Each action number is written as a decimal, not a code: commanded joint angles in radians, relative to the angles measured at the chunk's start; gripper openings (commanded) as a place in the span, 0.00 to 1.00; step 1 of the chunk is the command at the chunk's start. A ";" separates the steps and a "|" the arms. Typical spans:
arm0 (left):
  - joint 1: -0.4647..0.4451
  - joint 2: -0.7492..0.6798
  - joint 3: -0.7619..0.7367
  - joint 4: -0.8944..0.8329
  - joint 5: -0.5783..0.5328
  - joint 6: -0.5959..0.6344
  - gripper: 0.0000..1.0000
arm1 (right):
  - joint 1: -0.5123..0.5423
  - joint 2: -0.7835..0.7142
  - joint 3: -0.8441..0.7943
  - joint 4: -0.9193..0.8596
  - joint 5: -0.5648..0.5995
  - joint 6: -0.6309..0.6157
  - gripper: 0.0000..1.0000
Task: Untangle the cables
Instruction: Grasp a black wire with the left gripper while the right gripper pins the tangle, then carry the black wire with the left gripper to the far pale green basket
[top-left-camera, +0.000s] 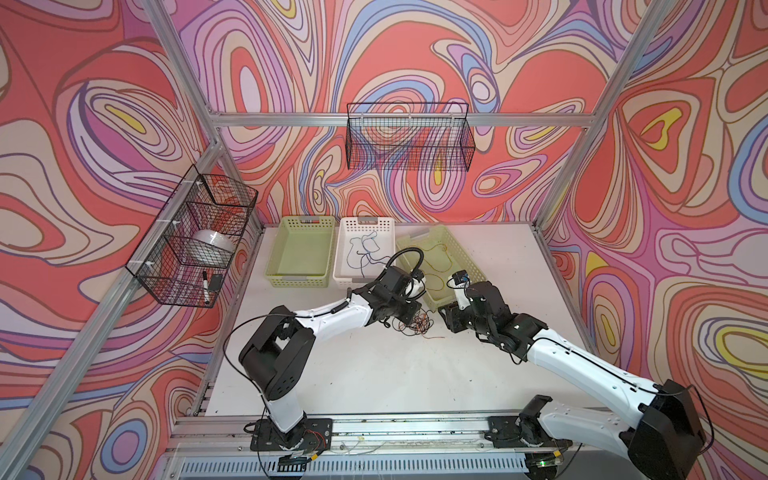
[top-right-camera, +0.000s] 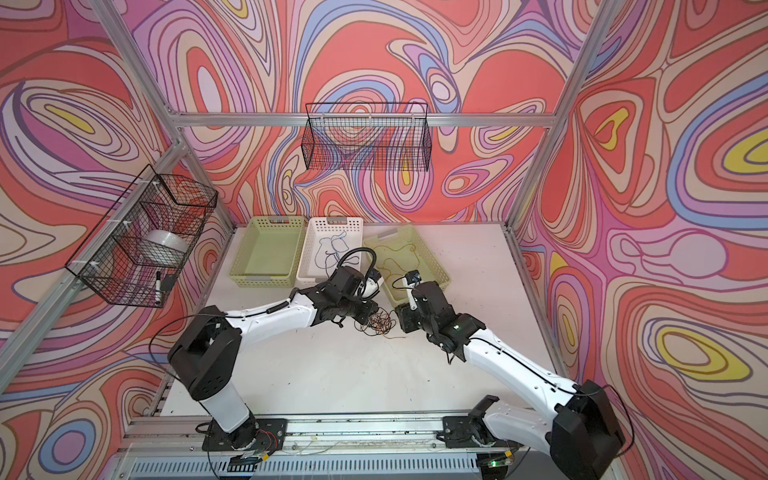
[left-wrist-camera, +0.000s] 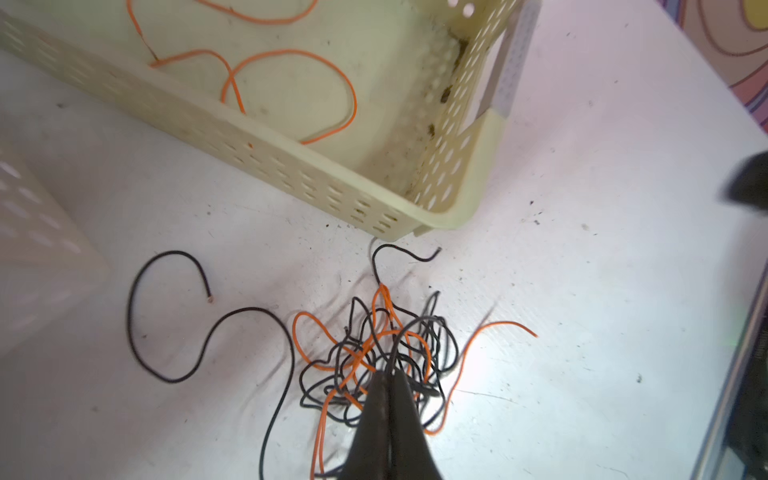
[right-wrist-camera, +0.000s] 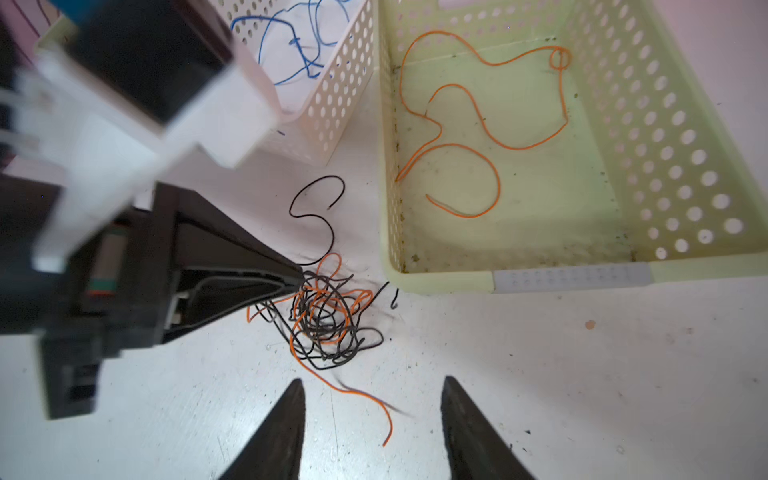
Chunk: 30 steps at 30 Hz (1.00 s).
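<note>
The cables form a tangle (left-wrist-camera: 374, 353) of orange and dark wires on the white table, in front of a yellow-green basket (left-wrist-camera: 291, 158). My left gripper (left-wrist-camera: 390, 374) is shut on a dark cable at the tangle's near side. My right gripper (right-wrist-camera: 372, 384) stands open just short of the tangle (right-wrist-camera: 328, 320), and a loose orange end lies on the table between its fingers. One dark cable (left-wrist-camera: 129, 316) trails free from the tangle in an S curve. In both top views the two grippers face each other across the tangle (top-left-camera: 415, 322).
An orange cable (right-wrist-camera: 498, 176) lies inside the yellow-green basket (right-wrist-camera: 665, 124). Blue cables (right-wrist-camera: 307, 68) lie in the white basket (right-wrist-camera: 336, 104) beside it. A green basket (top-left-camera: 299, 257) stands further left. Black wire baskets (top-left-camera: 195, 237) hang on the walls.
</note>
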 joint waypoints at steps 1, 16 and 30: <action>-0.019 -0.126 -0.018 -0.006 -0.022 -0.030 0.00 | -0.004 0.004 -0.042 0.130 -0.105 0.039 0.58; -0.091 -0.303 0.128 -0.136 -0.112 0.011 0.00 | -0.004 0.227 0.003 0.372 -0.205 0.197 0.61; -0.089 -0.268 0.529 -0.289 -0.135 0.152 0.00 | -0.004 0.504 0.032 0.457 -0.258 0.168 0.34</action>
